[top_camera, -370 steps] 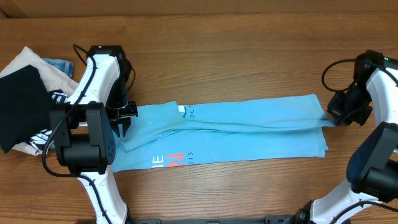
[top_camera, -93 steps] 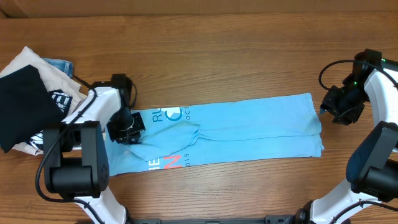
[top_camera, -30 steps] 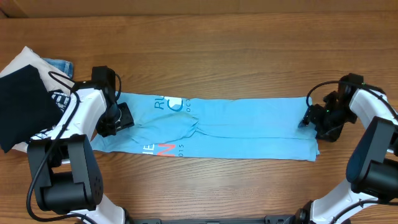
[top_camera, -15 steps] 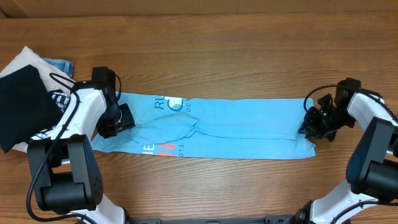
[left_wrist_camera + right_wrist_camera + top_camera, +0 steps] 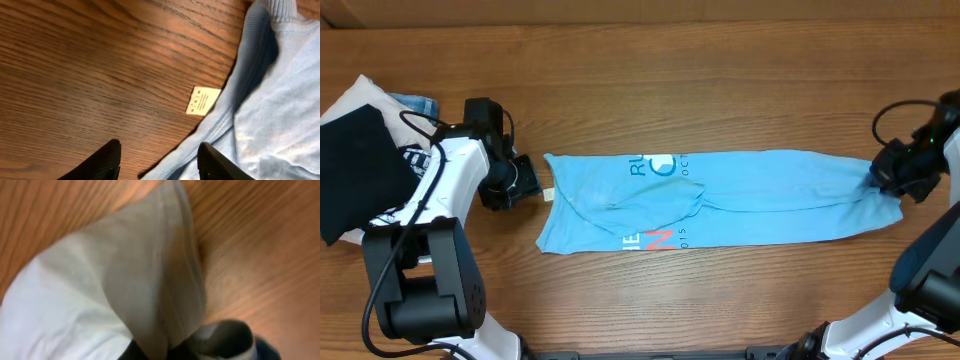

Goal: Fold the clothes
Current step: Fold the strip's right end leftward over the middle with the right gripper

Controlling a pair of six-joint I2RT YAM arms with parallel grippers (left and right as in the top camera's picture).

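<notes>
The light sky-blue T-shirt [image 5: 720, 198] lies folded into a long strip across the table, lettering and logo near its left part. My left gripper [image 5: 525, 185] is open and empty just left of the shirt's collar end; in the left wrist view [image 5: 159, 159] the shirt edge [image 5: 260, 100] and a small white label [image 5: 202, 101] lie ahead of its fingers. My right gripper [image 5: 882, 180] is shut on the shirt's right end and holds it pulled to the right. In the right wrist view the cloth [image 5: 110, 280] covers the left and middle of the frame and bunches between the jaws [image 5: 172, 342].
A pile of other garments, a black one [image 5: 355, 165] on top of beige and denim ones [image 5: 405, 105], lies at the left edge behind my left arm. Bare wooden table [image 5: 670, 90] lies behind and in front of the shirt.
The right gripper has pulled the shirt to the right, so the whole strip slid right. The left gripper has let go of the collar end and now stands apart from it.
</notes>
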